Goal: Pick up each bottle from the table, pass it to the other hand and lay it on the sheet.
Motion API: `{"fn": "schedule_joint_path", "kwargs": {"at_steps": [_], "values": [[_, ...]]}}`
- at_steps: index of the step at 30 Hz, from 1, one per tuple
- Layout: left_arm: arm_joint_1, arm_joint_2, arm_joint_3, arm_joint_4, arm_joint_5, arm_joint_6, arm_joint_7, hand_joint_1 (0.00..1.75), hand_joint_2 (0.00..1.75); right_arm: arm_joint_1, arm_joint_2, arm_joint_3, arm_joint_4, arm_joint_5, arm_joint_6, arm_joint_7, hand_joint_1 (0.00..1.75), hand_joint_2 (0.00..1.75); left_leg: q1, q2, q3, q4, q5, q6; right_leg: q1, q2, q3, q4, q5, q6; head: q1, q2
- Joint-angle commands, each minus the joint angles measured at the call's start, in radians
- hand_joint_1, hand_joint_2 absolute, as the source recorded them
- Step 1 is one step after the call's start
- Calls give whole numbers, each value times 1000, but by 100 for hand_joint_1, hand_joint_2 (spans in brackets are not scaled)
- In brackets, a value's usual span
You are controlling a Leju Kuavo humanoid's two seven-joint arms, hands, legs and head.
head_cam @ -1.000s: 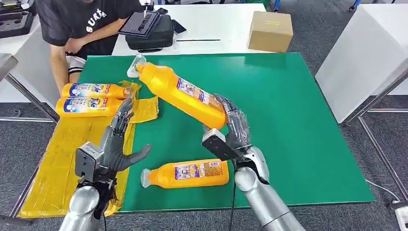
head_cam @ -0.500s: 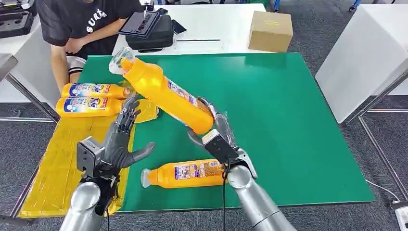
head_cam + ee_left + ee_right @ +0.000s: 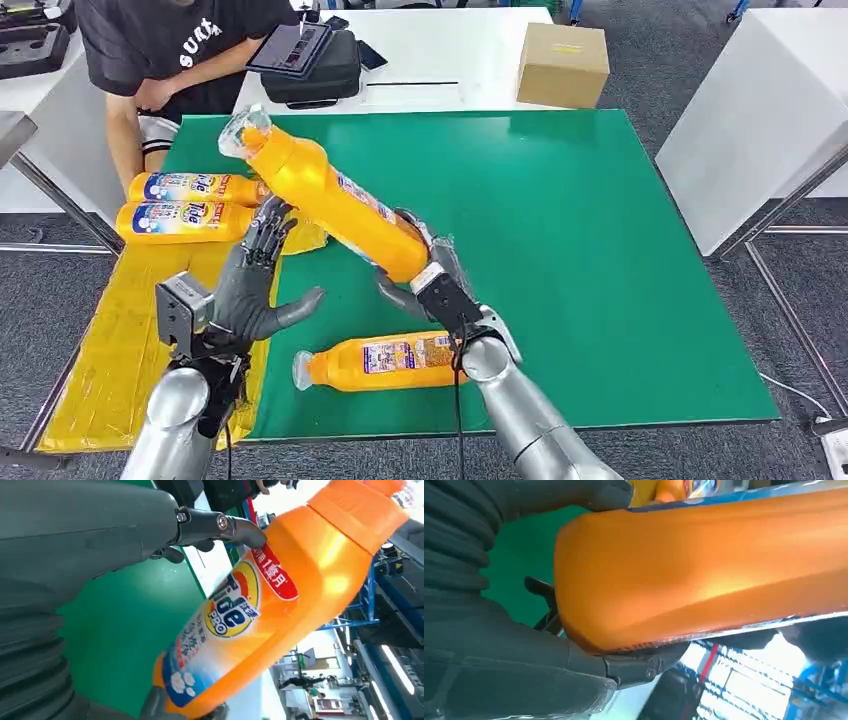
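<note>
My right hand [image 3: 432, 287] grips the base of an orange bottle [image 3: 330, 195], held tilted above the table with its clear cap [image 3: 240, 130] pointing far left. The right wrist view shows that base [image 3: 704, 565] wrapped by the fingers [image 3: 644, 665]. My left hand [image 3: 250, 285] is open with fingers spread, just below the bottle's middle. In the left wrist view a fingertip [image 3: 247, 530] lies at the bottle [image 3: 260, 605]; I cannot tell if it touches. A second orange bottle [image 3: 385, 362] lies on the green mat near me. Two more bottles [image 3: 190, 187] [image 3: 180, 220] lie on the yellow sheet [image 3: 120, 320].
The green mat [image 3: 600, 250] covers the table. A person in a black shirt [image 3: 170, 50] sits at the far left corner. Behind the mat are a black bag [image 3: 310, 70] and a cardboard box [image 3: 562, 62]. A white cabinet [image 3: 760, 110] stands at right.
My right hand has carried the tilted bottle leftward, toward my left hand. My left hand has lifted a little and now sits close under the bottle.
</note>
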Motion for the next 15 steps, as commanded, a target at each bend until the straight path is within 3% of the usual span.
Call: {"fn": "schedule_joint_path", "kwargs": {"at_steps": [1,15], "values": [[-77,3,-28,102,58,-45,41,0,175,-101,8,0,192,-49,65,-28,175,175,1,-1,2,0,0,-1,2,-2,3,-1,0,-4,0,0],[-118,0,-39,137,83,-66,58,0,175,-104,8,-1,197,-60,83,-45,175,175,1,-1,1,0,0,-1,1,-2,1,0,0,-3,0,0]]}}
